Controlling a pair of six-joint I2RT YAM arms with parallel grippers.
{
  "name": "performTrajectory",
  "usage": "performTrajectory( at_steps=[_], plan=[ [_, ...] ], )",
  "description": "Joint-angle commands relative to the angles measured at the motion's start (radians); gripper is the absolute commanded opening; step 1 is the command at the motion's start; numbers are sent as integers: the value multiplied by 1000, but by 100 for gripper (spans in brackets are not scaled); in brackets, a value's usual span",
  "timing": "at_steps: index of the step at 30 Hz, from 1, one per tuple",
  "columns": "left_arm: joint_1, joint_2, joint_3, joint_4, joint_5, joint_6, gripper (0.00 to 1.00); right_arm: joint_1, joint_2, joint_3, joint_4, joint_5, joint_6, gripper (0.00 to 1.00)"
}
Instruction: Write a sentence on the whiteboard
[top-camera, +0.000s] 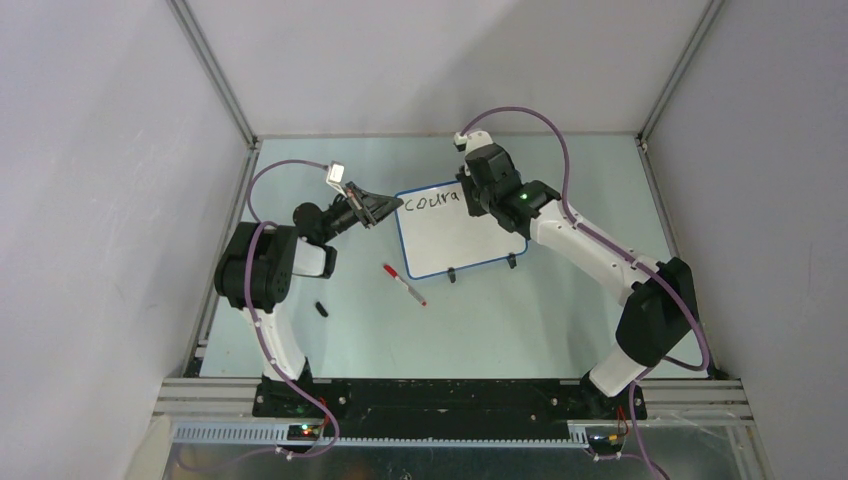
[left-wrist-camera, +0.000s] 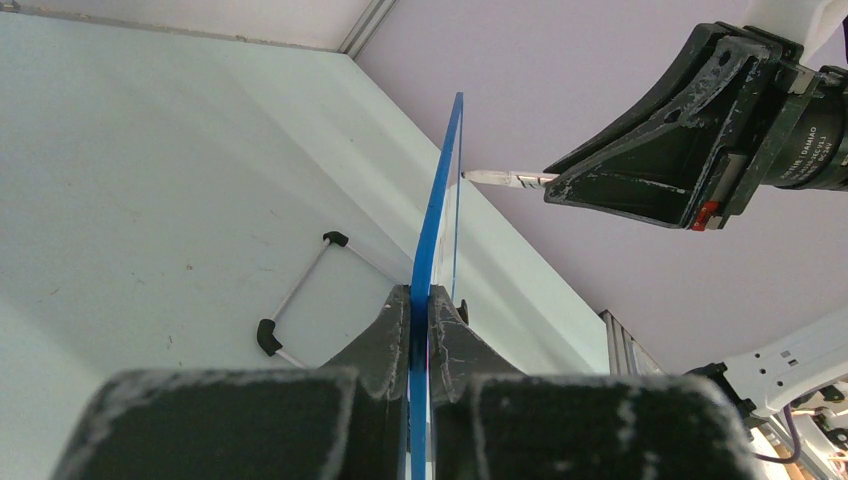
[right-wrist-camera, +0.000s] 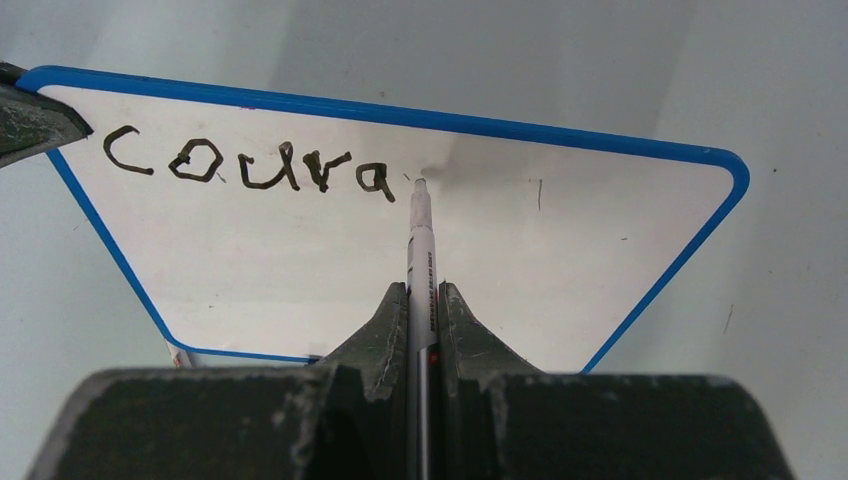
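Observation:
The whiteboard (top-camera: 455, 230), white with a thin blue rim, leans on two black feet mid-table. Its top line reads "coura" (right-wrist-camera: 250, 167) in black, the start of the sentence (top-camera: 431, 200). My left gripper (top-camera: 385, 210) is shut on the board's left edge; the rim (left-wrist-camera: 433, 240) runs between its fingers in the left wrist view. My right gripper (right-wrist-camera: 424, 300) is shut on a white marker (right-wrist-camera: 420, 240), whose tip sits at the board just right of the last letter. In the left wrist view the same marker (left-wrist-camera: 505, 179) pokes out of the right gripper (left-wrist-camera: 570, 185) toward the board's face.
A red-and-white pen (top-camera: 404, 284) lies on the table in front of the board's left corner. A small black cap (top-camera: 321, 308) lies near the left arm's base. Grey walls enclose the table on three sides. One wire foot (left-wrist-camera: 295, 295) of the board shows behind it.

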Motion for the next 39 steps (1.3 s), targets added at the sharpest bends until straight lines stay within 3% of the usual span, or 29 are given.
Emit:
performTrajectory(
  at_steps=[1,39],
  plan=[
    [-6,-49,-4,54,7,25,0,-8,6,27,-2,12,2,0],
    [-7,-49,-5,54,8,27,0,-12,41,51,12,-26,-1,0]
  ],
)
